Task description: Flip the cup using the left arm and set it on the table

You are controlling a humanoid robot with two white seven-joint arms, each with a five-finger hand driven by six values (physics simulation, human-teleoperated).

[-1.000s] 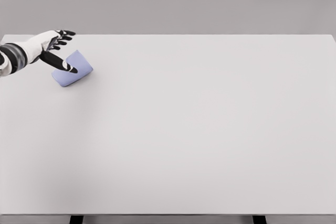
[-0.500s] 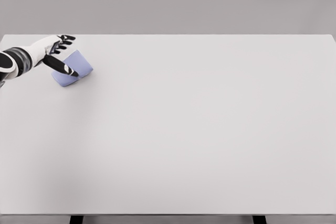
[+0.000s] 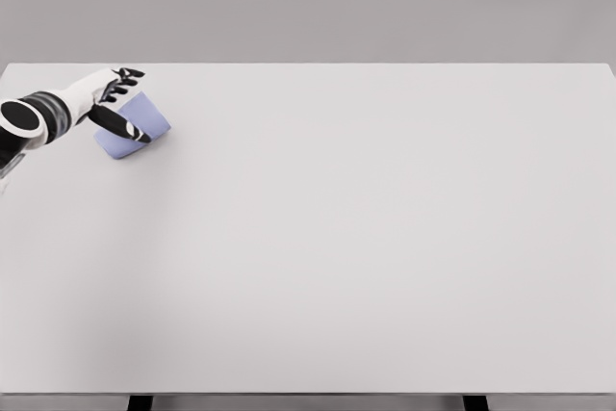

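Lavender-blue, the cup point(image 3: 132, 129) lies tipped on its side near the far left corner of the white table point(image 3: 366, 238). The left hand point(image 3: 114, 98) reaches in from the left edge and sits right at the cup, its black thumb laid across the cup's near side and the other fingers point(image 3: 128, 75) spread just behind the top; whether they actually clamp the cup cannot be told from this view.

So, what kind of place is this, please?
Probably a bare simulated test bench, not a real room: a plain white table, a flat grey backdrop, one pale blue cup lying on its side, and the left hand at it.
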